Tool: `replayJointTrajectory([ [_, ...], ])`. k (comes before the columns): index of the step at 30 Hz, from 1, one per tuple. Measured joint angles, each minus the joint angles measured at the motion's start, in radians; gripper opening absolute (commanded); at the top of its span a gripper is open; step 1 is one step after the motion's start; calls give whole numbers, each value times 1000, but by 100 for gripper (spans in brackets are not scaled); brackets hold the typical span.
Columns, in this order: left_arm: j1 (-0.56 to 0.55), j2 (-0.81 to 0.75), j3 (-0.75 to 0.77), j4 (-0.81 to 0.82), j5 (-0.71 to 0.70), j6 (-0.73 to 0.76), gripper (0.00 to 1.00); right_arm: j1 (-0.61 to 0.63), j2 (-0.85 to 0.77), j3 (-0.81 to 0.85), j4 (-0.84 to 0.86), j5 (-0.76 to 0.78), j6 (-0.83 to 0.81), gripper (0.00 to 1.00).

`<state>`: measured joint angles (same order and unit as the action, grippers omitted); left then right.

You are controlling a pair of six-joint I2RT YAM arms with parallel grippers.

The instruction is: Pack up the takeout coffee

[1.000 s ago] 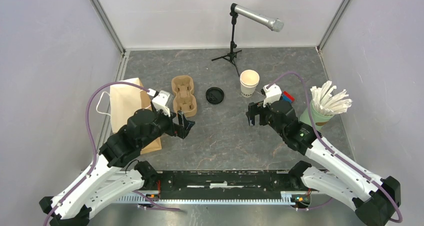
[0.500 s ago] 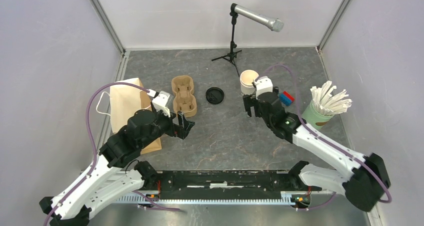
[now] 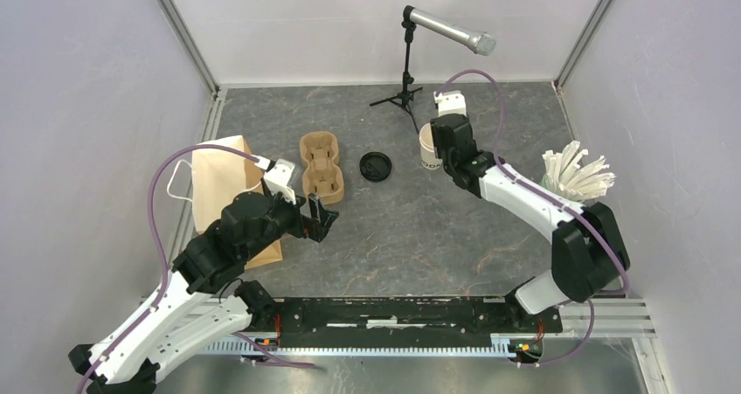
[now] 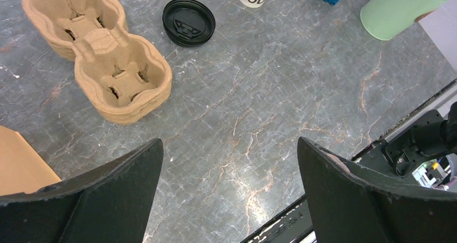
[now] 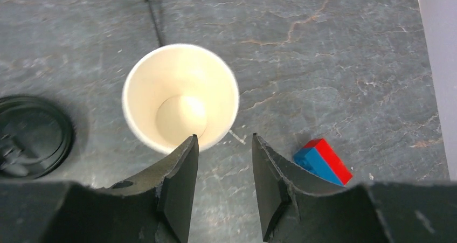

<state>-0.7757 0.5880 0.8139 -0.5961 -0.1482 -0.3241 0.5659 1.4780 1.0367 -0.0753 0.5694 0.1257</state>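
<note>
Our right gripper (image 5: 223,140) hangs half-parted over the rim of the open white cup (image 5: 180,100), grasping nothing we can see. The cup stands on the desk (image 5: 323,49), its black lid (image 5: 32,135) lying beside it. Our left gripper (image 4: 229,141) is released wide near the cardboard carrier (image 4: 97,54).

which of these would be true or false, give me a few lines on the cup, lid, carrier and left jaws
1. The cup stands upright, empty and unlidded. True.
2. The black lid sits in the carrier. False: it lies on the table, between carrier and cup.
3. The left jaws are shut on the lid. False: they stand wide open and empty.
4. A red and blue brick lies near the cup. True.
5. Both carrier wells are empty. True.
</note>
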Motion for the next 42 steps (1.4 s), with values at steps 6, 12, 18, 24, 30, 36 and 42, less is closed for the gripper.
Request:
replayJointTrajectory([
  [6, 0, 3, -2, 0, -2, 0, 100, -117, 105, 69, 15, -81, 12, 45],
  [12, 0, 6, -2, 0, -3, 0, 100, -164, 153, 91, 22, -151, 19, 40],
  [18, 0, 8, -3, 0, -3, 0, 100, -176, 194, 109, 23, -191, 19, 34],
  [24, 0, 14, -3, 0, -3, 0, 100, -179, 216, 136, 11, -211, 25, 23],
  [30, 0, 17, -3, 0, -3, 0, 100, -181, 215, 155, 0, -219, 25, 0],
  [36, 0, 26, -3, 0, -3, 0, 100, -181, 192, 156, -27, -228, 21, 0],
  [42, 0, 27, -3, 0, -3, 0, 100, -183, 124, 156, -61, -239, 15, 0],
])
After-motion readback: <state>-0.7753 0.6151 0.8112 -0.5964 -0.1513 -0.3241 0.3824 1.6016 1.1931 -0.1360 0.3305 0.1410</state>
